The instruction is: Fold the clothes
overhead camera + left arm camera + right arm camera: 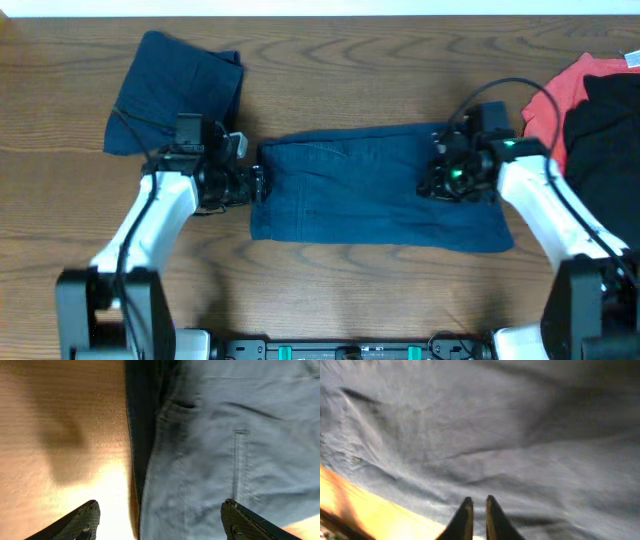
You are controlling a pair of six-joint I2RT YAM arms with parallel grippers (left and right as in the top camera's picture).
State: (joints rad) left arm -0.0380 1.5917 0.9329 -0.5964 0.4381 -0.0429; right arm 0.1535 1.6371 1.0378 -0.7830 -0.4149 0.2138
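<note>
Navy shorts (380, 185) lie flat in the middle of the tabletop (340, 90). Left gripper (258, 184) jaws stand wide, straddling their left edge; right gripper (479, 510) jaws are almost closed above their right part.

A brown wooden table (330, 290) with clear grain fills the view. A pale strip (300, 6) runs along the table's far edge. Bright light glares off the table's wood.

The desk (350, 290) lies bare along the robot-side edge. Navy shorts (360, 190) fill the middle. A folded navy piece (170, 90) blocks the far-left corner, a coral-red and black pile (600, 120) the far-right.
</note>
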